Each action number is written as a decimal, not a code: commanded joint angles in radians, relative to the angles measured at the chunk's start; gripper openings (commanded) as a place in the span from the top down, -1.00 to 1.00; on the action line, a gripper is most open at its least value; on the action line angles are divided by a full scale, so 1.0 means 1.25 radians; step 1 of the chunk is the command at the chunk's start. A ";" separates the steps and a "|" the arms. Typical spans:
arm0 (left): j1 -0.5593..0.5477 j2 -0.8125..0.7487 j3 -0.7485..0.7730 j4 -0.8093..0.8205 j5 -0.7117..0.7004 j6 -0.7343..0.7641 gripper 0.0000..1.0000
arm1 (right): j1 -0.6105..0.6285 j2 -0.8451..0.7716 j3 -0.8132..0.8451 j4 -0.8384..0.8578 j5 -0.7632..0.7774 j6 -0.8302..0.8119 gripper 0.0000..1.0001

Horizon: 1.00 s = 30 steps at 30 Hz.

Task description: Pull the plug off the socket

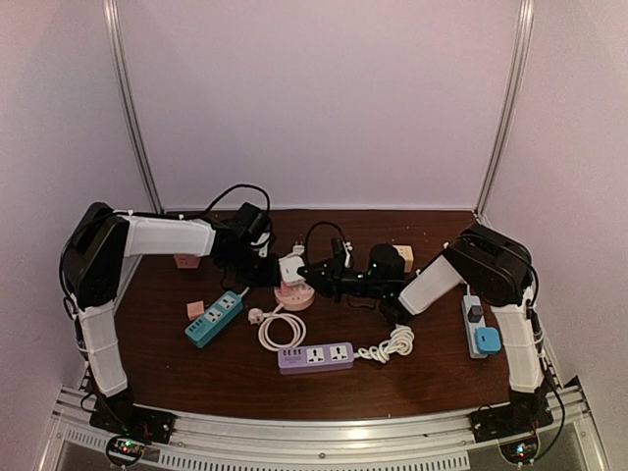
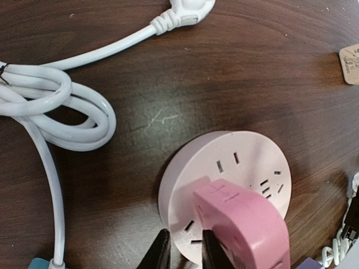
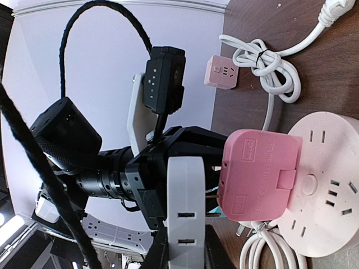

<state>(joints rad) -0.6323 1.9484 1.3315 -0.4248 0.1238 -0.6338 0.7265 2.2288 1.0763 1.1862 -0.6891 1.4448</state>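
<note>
A white plug (image 3: 186,207) hangs in the air with my right gripper (image 3: 185,249) shut on it. Its metal prongs show in a narrow gap before a pink cube socket (image 3: 261,174). That cube stands on a round pink socket disc (image 3: 331,185) lying on the table. My left gripper (image 2: 185,252) is slightly open by the near rim of the disc (image 2: 241,162), right beside the cube (image 2: 247,224). From above, the white plug (image 1: 291,267) sits over the disc (image 1: 292,297), between the left gripper (image 1: 277,283) and the right gripper (image 1: 306,268).
A coiled white cable (image 1: 280,329) lies just in front of the disc. Nearby lie a blue power strip (image 1: 214,319) and a purple power strip (image 1: 315,357). A white strip with a blue adapter (image 1: 476,329) lies at the right. A small pink cube (image 1: 195,309) is at the left.
</note>
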 commanded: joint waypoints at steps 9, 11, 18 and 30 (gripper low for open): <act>-0.002 -0.096 -0.014 -0.028 -0.022 0.003 0.53 | 0.008 -0.020 0.026 -0.048 -0.011 -0.044 1.00; -0.002 -0.111 -0.023 -0.030 -0.026 0.002 0.52 | 0.013 -0.011 0.045 -0.063 -0.014 -0.048 1.00; 0.004 -0.149 -0.049 -0.040 -0.035 0.004 0.51 | 0.035 0.028 0.124 -0.089 -0.028 -0.042 1.00; 0.013 -0.212 -0.067 -0.043 -0.038 -0.004 0.40 | 0.002 -0.128 0.128 -0.436 0.033 -0.275 1.00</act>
<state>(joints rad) -0.6209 1.7168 1.2388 -0.4976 0.0761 -0.6373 0.7521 2.2131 1.2255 0.8803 -0.7017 1.2926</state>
